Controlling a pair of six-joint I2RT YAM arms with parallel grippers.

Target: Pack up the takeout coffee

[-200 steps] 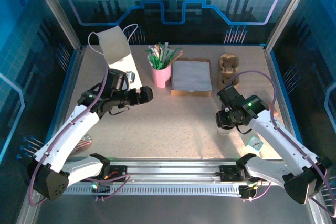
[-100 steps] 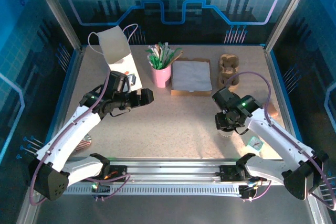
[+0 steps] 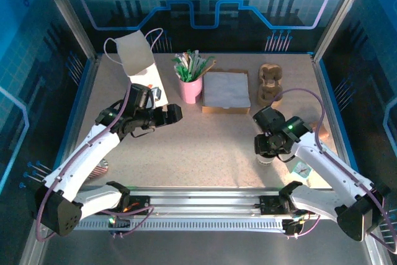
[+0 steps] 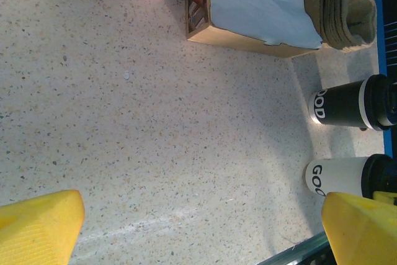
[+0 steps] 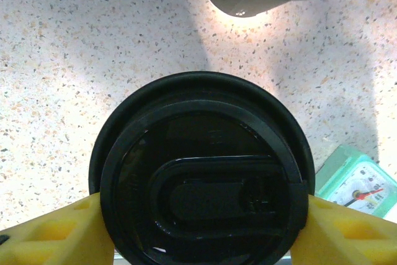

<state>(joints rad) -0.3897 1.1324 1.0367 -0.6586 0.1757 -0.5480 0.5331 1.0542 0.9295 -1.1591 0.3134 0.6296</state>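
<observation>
The takeout coffee is a white paper cup [image 4: 338, 175] with black lettering and a black round lid [image 5: 201, 178]. It stands upright on the table at the near right [image 3: 267, 160]. My right gripper [image 5: 201, 221] comes down on it from above. Its yellow fingers [image 5: 56, 231] press against both sides of the lid's rim. In the top view this gripper [image 3: 268, 151] covers most of the cup. My left gripper [image 3: 172, 113] hovers over the table's left middle. It is wide open [image 4: 198, 231], with bare table between its fingers.
A black cup [image 4: 347, 105] stands just beyond the white one. At the back are a pink cup of sachets [image 3: 190, 85], a box of grey napkins [image 3: 226, 91], a brown carrier [image 3: 270, 84] and a white bag [image 3: 136, 54]. A small green clock [image 3: 302, 169] lies near the right arm.
My right gripper has shifted slightly over the cup, which stays on the table. The left arm has barely moved.
</observation>
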